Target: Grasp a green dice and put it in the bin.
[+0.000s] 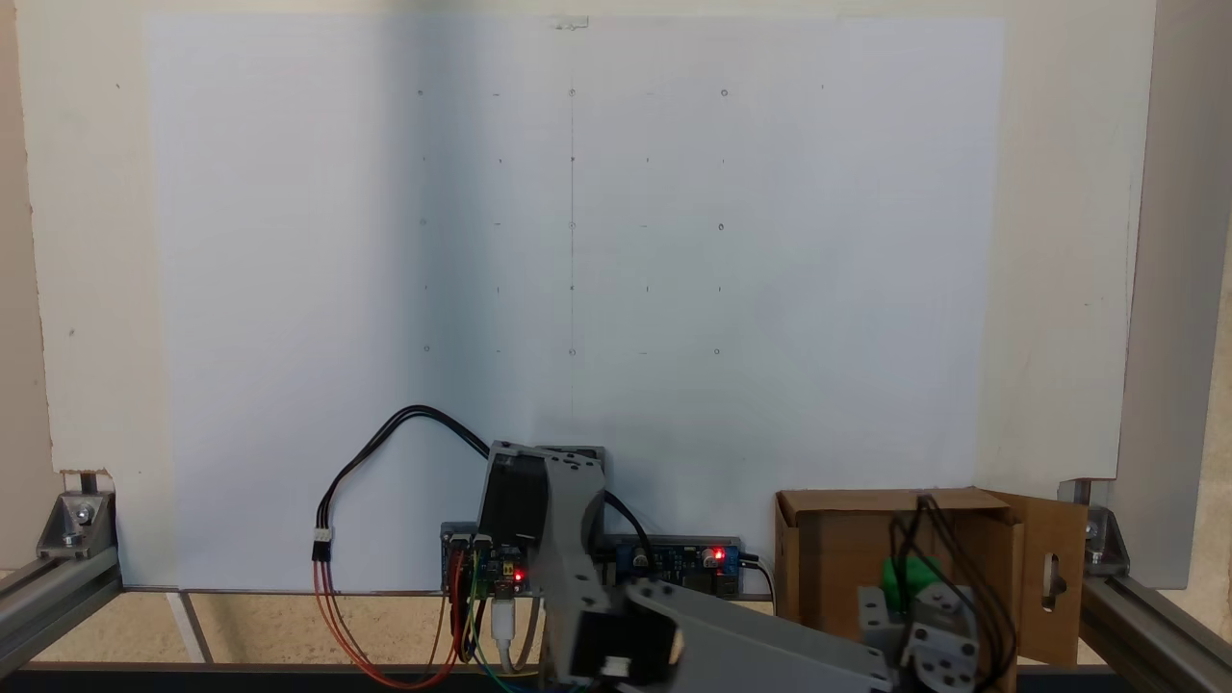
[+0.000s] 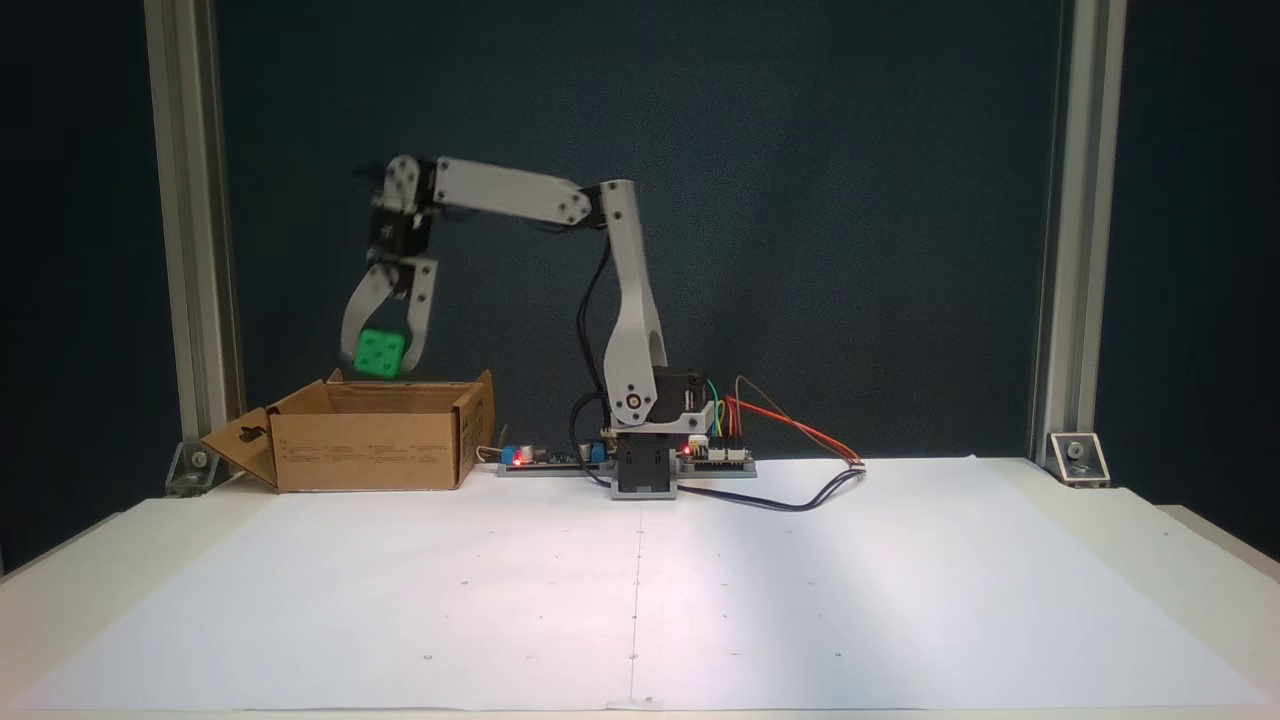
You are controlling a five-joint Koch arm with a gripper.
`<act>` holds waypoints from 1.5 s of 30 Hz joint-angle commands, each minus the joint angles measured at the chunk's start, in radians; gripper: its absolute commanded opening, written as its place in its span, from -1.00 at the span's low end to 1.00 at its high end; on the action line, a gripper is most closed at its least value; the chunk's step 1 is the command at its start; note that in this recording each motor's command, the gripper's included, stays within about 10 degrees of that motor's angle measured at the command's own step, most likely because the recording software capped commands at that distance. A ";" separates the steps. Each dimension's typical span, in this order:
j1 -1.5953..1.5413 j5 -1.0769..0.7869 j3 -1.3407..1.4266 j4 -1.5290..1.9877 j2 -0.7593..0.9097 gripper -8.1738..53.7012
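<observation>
- White paper sheet (image 2: 640,580) covers the desk (image 2: 1190,530) nearest the front-facing fixed view; faint grid marks on it, nothing else lying there.
- Behind it, arm base and circuit boards (image 2: 715,455); red LEDs lit.
- Cardboard bin (image 2: 370,450) stands at left in that view, top open, slotted flap (image 2: 245,440) folded outward.
- Gripper (image 2: 380,355) hangs above the bin opening, fingers (image 2: 418,320) pointing down and pinching the green dice (image 2: 380,352) between them.
- Dice sits just above rim level, over the bin's middle; in the top-down fixed view the green dice (image 1: 910,576) lies within the bin (image 1: 818,549) outline.
- Judgement: release needs only spreading the fingers; straight drop should land inside.
</observation>
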 commanded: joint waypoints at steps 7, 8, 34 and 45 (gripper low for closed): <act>0.058 -0.133 -0.072 -0.084 -0.080 -0.12; 0.058 -0.144 -0.072 -0.083 -0.081 0.13; -1.028 0.376 0.052 0.006 0.413 0.66; -1.565 0.410 0.428 -0.206 0.566 0.66</act>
